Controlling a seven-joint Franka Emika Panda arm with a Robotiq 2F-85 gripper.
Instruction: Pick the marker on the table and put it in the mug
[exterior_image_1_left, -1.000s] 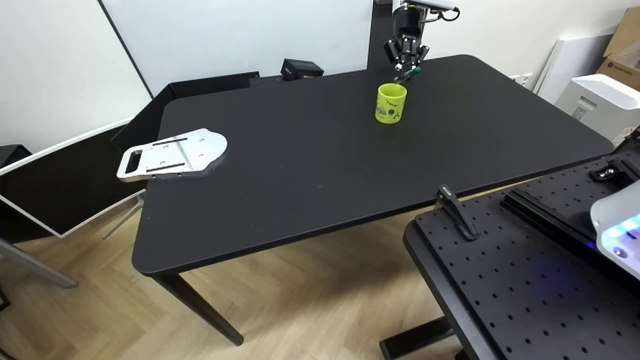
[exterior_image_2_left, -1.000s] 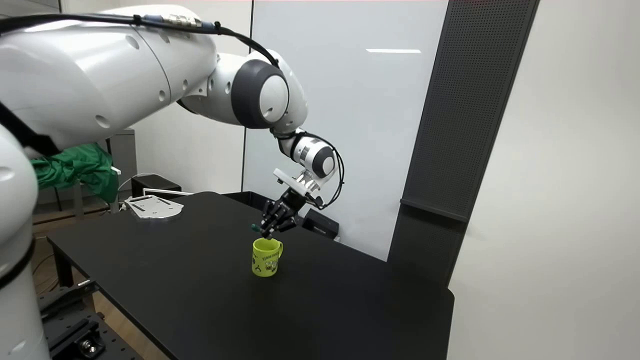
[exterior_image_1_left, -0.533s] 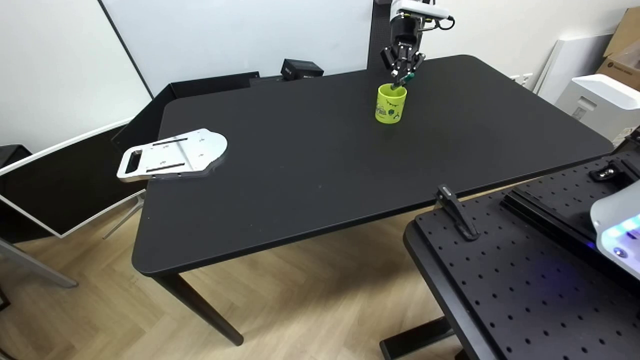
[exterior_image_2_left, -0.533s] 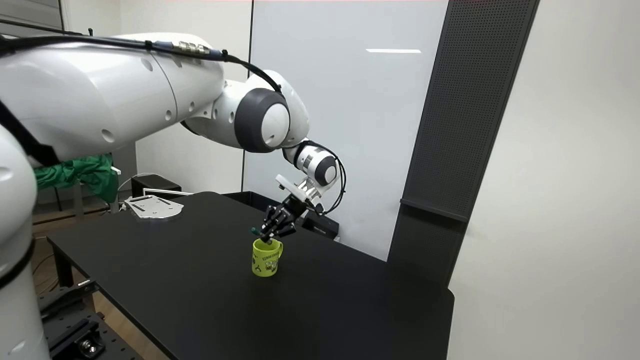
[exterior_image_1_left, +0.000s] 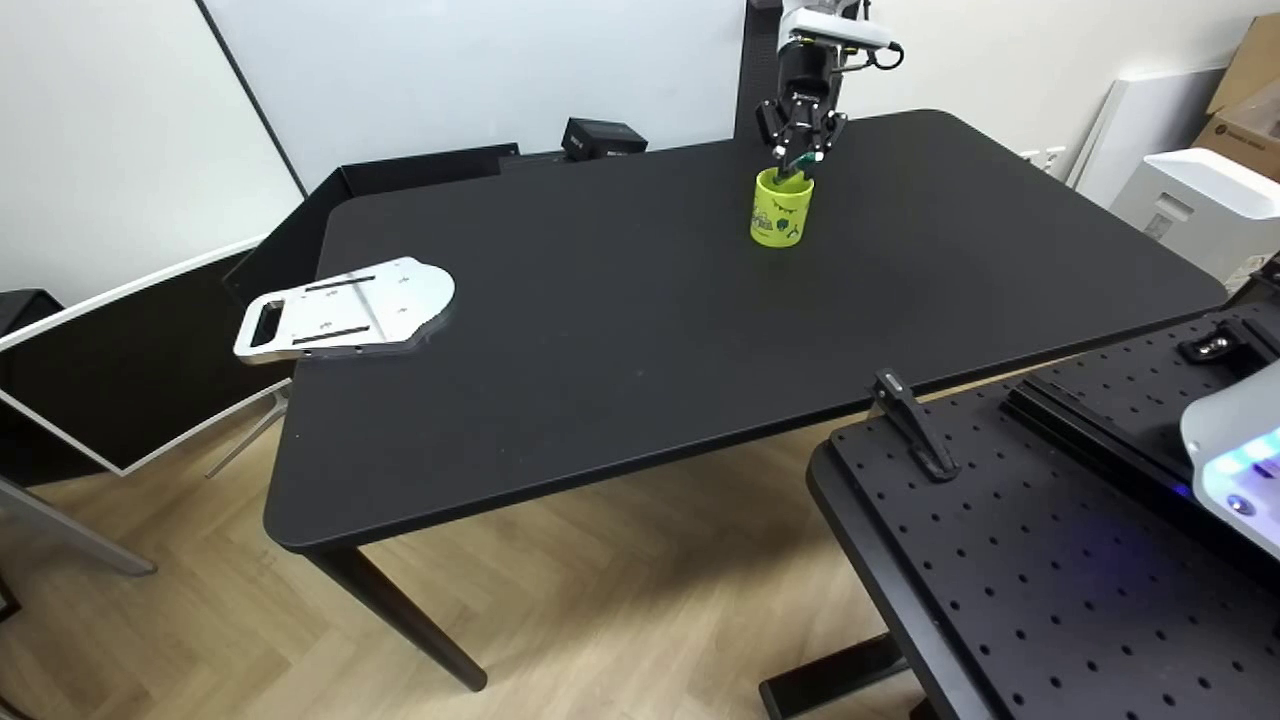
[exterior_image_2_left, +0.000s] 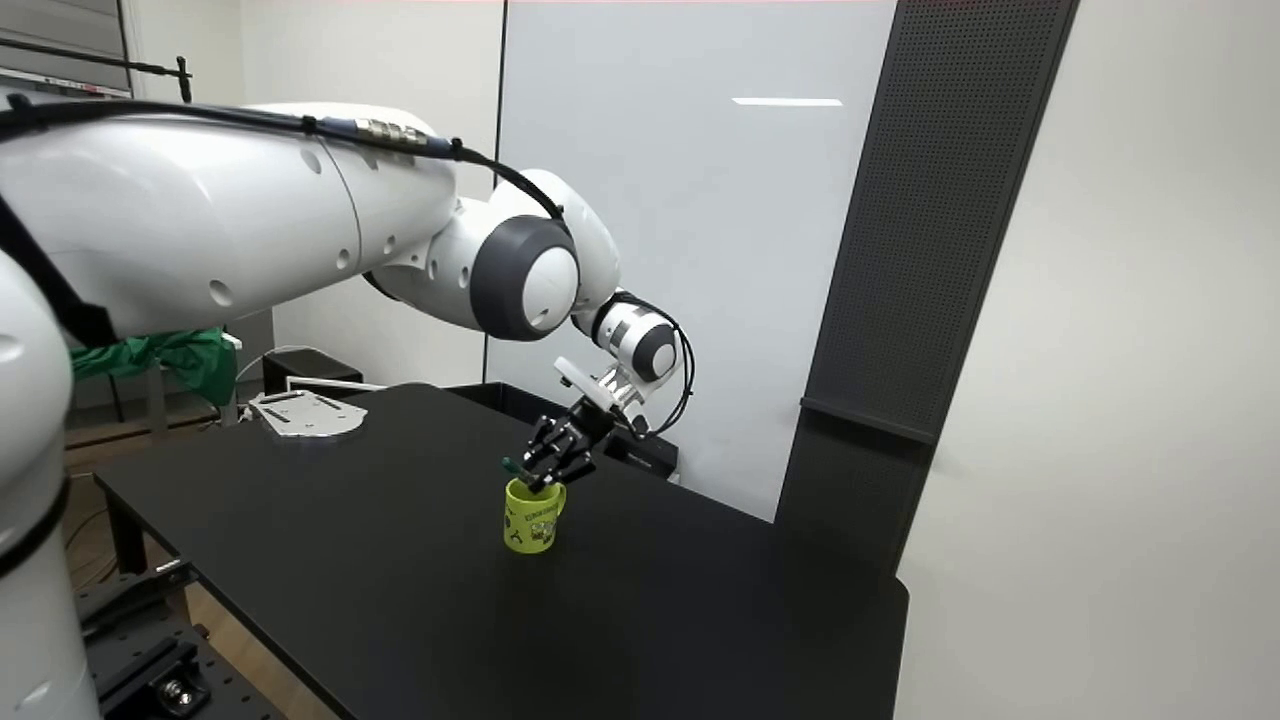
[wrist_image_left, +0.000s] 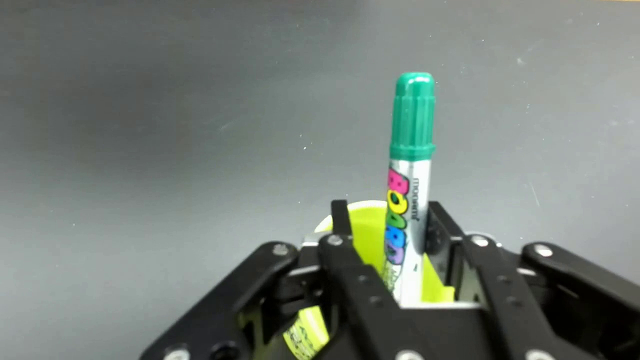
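In the wrist view I see the fingers of the hand (wrist_image_left: 387, 212) spread moderately apart, having hold of nothing. Between them is the marker (wrist_image_left: 410, 200), with a gap to one finger; whether it touches the other, I cannot tell. It is tilted, its green cap up, the lower part inside the mug (exterior_image_1_left: 779, 218), which in both exterior views stands upright on the surface (exterior_image_1_left: 560, 330).

In the wrist view, a black jointed gripper (wrist_image_left: 389, 215) hides the foot of a green-capped white marker (wrist_image_left: 411, 175) and much of the cylindrical yellow-green mug (wrist_image_left: 367, 231) beneath.
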